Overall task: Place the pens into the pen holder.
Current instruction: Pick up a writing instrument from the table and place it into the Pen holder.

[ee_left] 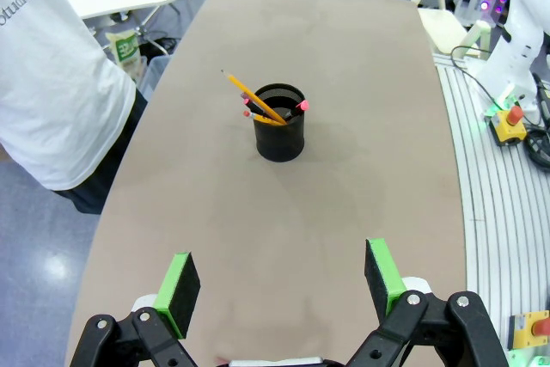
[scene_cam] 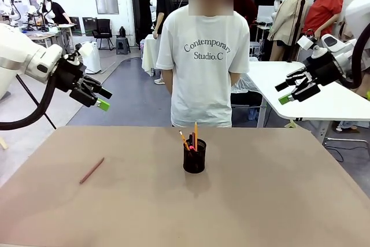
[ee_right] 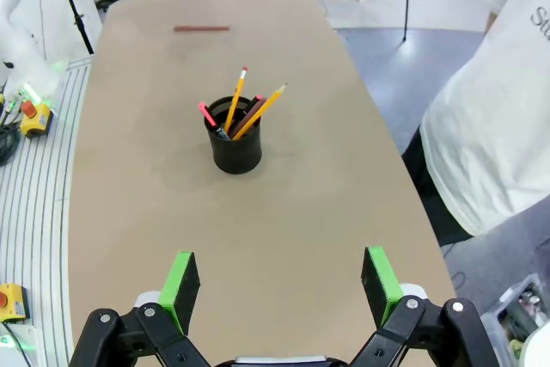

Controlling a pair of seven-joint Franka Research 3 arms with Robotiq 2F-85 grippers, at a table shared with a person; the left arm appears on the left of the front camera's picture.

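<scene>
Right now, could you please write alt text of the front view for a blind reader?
On the table, a black mesh pen holder holds pencils; one reddish-brown pencil lies loose toward the robot's left. The left gripper and right gripper hover open above, a person standing behind.

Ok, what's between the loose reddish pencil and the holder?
Nothing: bare table between the pencil and the holder, seen in the front view.
</scene>
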